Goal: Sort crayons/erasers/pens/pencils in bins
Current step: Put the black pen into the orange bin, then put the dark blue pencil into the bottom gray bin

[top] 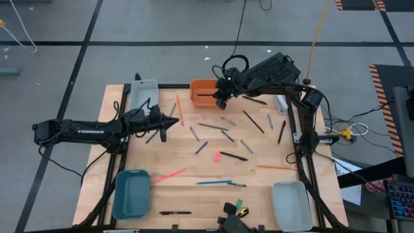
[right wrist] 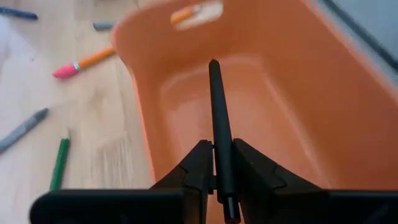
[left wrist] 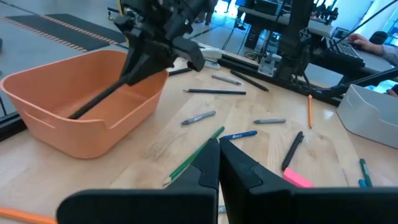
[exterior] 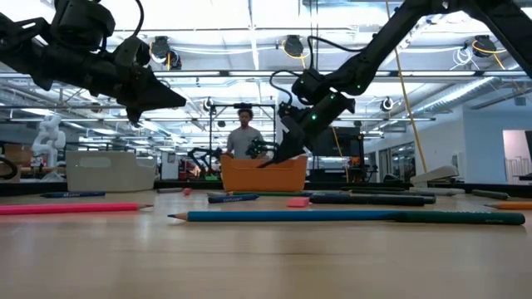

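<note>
My right gripper (top: 220, 97) hangs over the orange bin (top: 202, 90) at the far middle of the table, shut on a slim black pen (right wrist: 216, 112). My left gripper (top: 173, 122) hovers shut and holding nothing over the table's left half, near the pale grey bin (top: 143, 94). Loose on the wood lie pencils, among them a pink one (top: 169, 175), a blue one (top: 213, 182) and an orange one (top: 277, 167). Black pens (top: 253, 122), short grey sticks (top: 247, 147) and a pink eraser (top: 217, 156) lie there too. My right gripper pinches the pen near its rear end (right wrist: 221, 171) between its two fingers, a short stub sticking out behind them. The fingers slant down toward the table's left, and the pen lies along them. The pen's front end (left wrist: 84, 109) dips inside the orange bin; whether it touches the floor does not show.
A teal bin (top: 131, 193) stands at the near left and a second pale bin (top: 290, 204) at the near right. A black pen (top: 174, 212) lies by the near edge. A person (exterior: 243, 137) stands in the room beyond the table.
</note>
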Robot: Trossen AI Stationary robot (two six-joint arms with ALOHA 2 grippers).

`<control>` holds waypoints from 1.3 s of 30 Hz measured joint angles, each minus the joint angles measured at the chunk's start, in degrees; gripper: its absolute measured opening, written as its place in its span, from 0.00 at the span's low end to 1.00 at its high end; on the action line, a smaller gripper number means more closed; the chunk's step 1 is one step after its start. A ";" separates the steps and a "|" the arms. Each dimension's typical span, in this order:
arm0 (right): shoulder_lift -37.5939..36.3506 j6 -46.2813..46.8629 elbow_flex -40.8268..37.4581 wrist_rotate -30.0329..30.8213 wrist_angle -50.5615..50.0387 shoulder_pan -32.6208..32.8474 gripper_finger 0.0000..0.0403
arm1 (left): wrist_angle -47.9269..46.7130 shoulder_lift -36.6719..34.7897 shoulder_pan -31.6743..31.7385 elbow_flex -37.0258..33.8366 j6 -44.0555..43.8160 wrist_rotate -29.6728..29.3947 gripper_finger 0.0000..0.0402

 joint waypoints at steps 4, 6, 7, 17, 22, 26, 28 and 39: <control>0.76 0.50 0.01 0.33 0.67 0.00 0.12 | -0.15 0.00 -0.07 0.00 0.02 0.30 0.02; 0.74 0.48 0.01 1.40 1.74 0.00 0.12 | -0.17 0.00 -0.07 0.00 0.04 0.42 0.02; 0.70 0.48 0.03 1.40 1.85 0.00 0.12 | -0.17 0.00 -0.07 0.00 0.04 0.42 0.02; 0.72 2.02 0.03 1.84 -0.65 -0.09 0.21 | -0.09 0.00 -0.07 0.00 0.59 0.66 0.03; 0.72 2.54 0.03 2.68 -1.78 -0.03 0.30 | -0.12 0.00 -0.07 0.00 0.83 0.72 0.01; 0.16 3.26 0.03 5.00 -1.72 0.02 0.37 | -0.61 0.00 -0.07 0.00 0.79 1.71 0.03; -1.10 3.13 0.03 5.10 -1.73 0.02 0.39 | -0.57 0.00 -0.07 0.00 -0.12 2.75 0.05; -17.19 -4.92 -3.16 5.95 -3.49 1.80 0.19 | -1.20 0.15 -0.09 0.00 -1.52 4.38 0.03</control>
